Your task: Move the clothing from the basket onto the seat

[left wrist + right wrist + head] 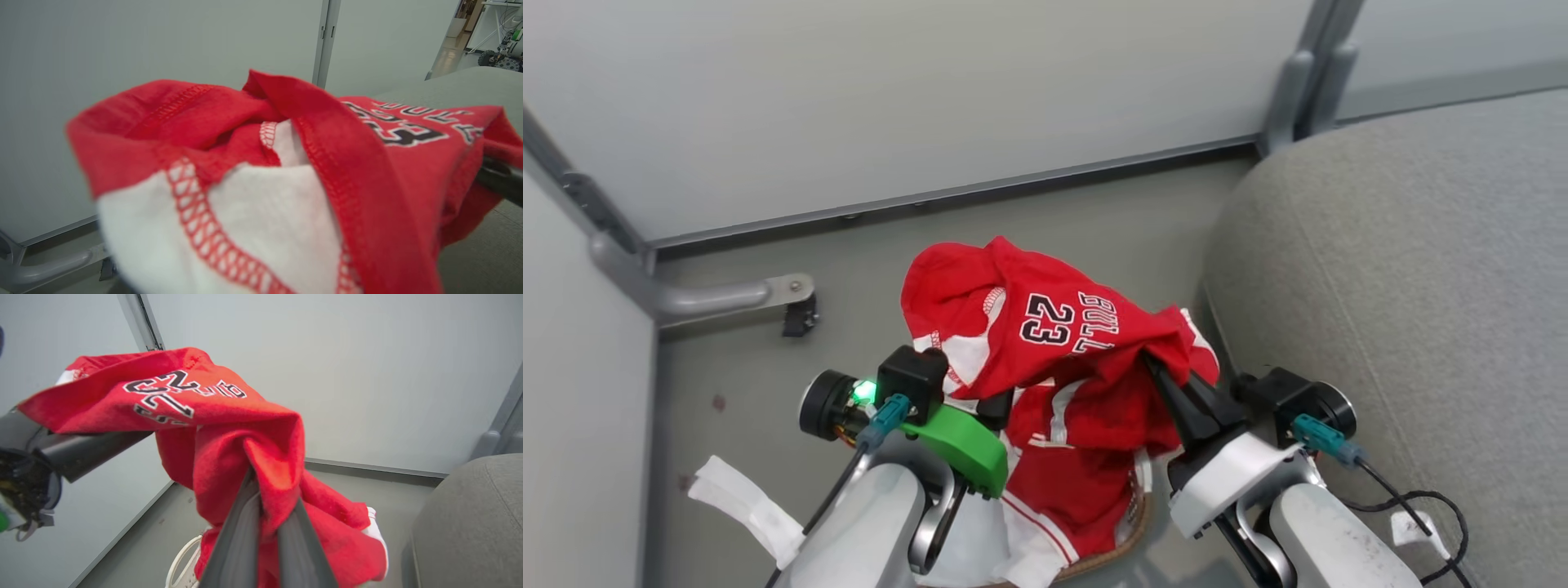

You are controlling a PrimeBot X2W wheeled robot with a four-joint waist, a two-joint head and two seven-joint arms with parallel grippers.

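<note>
Red no. 23 jersey [1029, 327] hangs above basket [1112, 549], pinched in right gripper [270, 500]; left gripper [995, 406] buried in cloth, closure cannot be told; seat cushion [1405, 286] lies right of basket, nearer right arm [1327, 535].

The clothing [1054, 343] is bright red with white trim and a black "23" outlined in white. One garment hangs bunched in the air, a fold pinched between the dark fingers of the right hand [271, 486]. More red cloth with white stripes sits below it at the basket [1125, 535], whose brown woven rim shows near. The grey seat [1421, 286], rounded at its corner, stands just right of the basket.
</note>
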